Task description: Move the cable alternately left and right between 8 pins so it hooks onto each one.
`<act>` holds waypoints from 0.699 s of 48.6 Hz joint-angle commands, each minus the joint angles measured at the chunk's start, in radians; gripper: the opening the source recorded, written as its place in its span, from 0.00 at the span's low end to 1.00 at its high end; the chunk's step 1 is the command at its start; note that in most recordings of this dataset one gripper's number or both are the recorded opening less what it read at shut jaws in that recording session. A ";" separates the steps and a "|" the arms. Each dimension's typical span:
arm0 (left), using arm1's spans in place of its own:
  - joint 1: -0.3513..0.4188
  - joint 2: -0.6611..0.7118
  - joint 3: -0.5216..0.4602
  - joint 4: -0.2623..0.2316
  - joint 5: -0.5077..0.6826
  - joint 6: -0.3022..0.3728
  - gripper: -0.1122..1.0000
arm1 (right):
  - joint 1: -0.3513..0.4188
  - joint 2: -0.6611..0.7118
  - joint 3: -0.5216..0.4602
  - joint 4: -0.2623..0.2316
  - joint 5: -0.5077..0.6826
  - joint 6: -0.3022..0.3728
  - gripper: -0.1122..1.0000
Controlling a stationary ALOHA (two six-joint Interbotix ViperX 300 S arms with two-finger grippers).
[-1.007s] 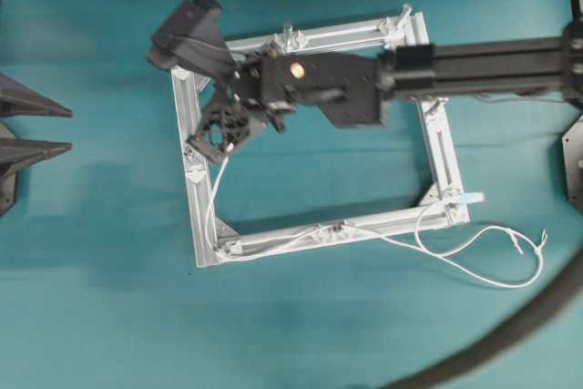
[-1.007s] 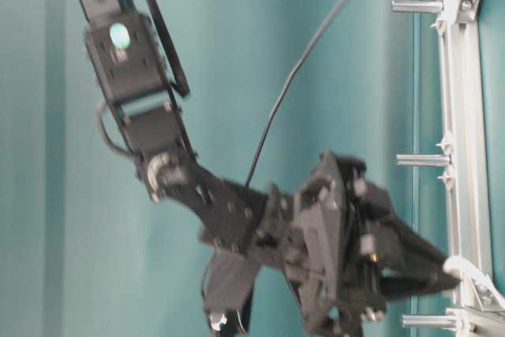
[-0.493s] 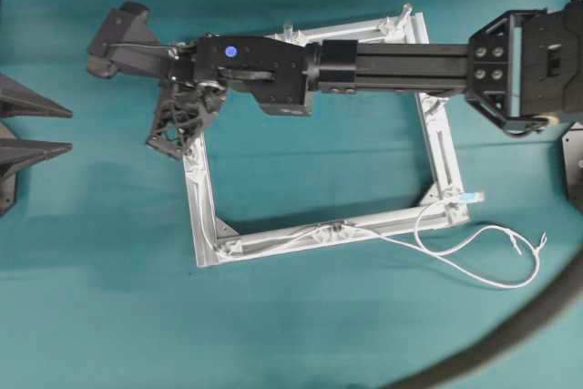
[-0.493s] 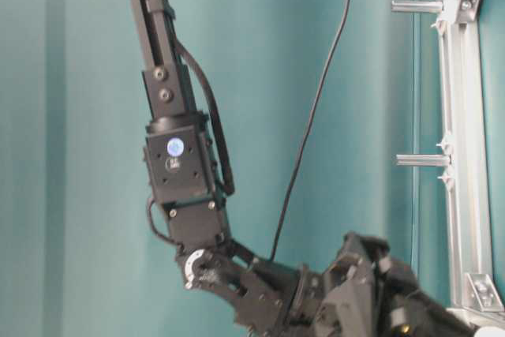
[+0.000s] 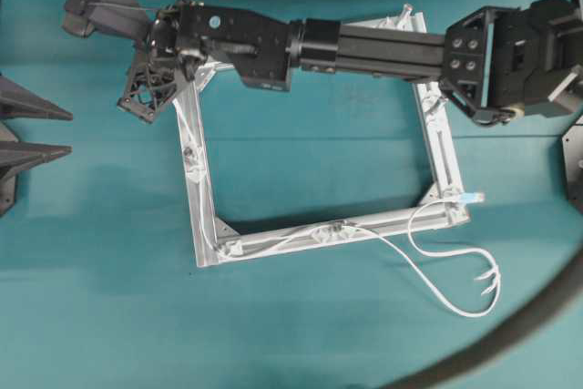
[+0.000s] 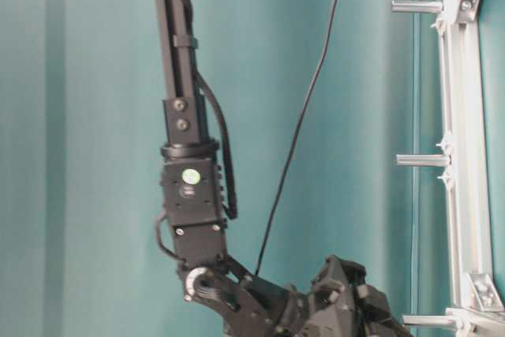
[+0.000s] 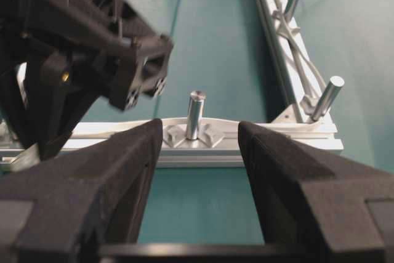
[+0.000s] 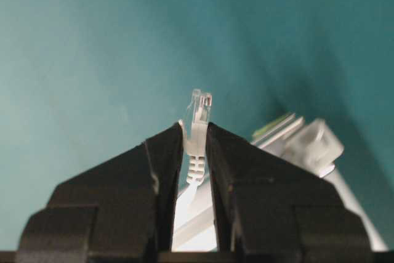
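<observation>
The white cable [image 5: 435, 278] lies in a slack loop right of the silver frame [image 5: 439, 148]. It runs along the near rail, round the near-left corner and up the left rail. Its connector [image 8: 198, 110] is pinched in my right gripper [image 8: 195, 129], which is shut on it. That gripper [image 5: 144, 96] hangs just outside the frame's far-left corner. A pale blue tip [image 5: 470, 198] rests at the near-right corner. My left gripper [image 5: 71, 131] stands open at the left edge, apart from the frame. One pin [image 7: 194, 113] shows between its fingers [image 7: 117, 170], with others [image 7: 326, 97] [image 6: 418, 160] along the rails.
A thick black hose [image 5: 510, 339] curves across the near-right corner of the teal cloth. The right arm's forearm [image 5: 364, 43] stretches over the frame's far rail. A thin dark robot wire [image 6: 304, 116] hangs beside the arm.
My right gripper has travelled left and farther back, from inside the frame to outside its far-left corner, with the cable end in it. The slack loop on the right has shrunk. The left gripper is unmoved.
</observation>
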 commanded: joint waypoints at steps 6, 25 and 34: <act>-0.020 0.008 -0.015 0.000 -0.009 -0.006 0.60 | 0.002 -0.021 -0.043 -0.163 -0.025 0.052 0.23; -0.049 0.008 -0.020 0.000 -0.011 -0.008 0.60 | 0.003 -0.012 -0.046 -0.388 -0.066 0.321 0.23; -0.055 0.009 -0.021 -0.002 -0.009 -0.008 0.60 | 0.002 -0.011 -0.032 -0.511 -0.043 0.443 0.23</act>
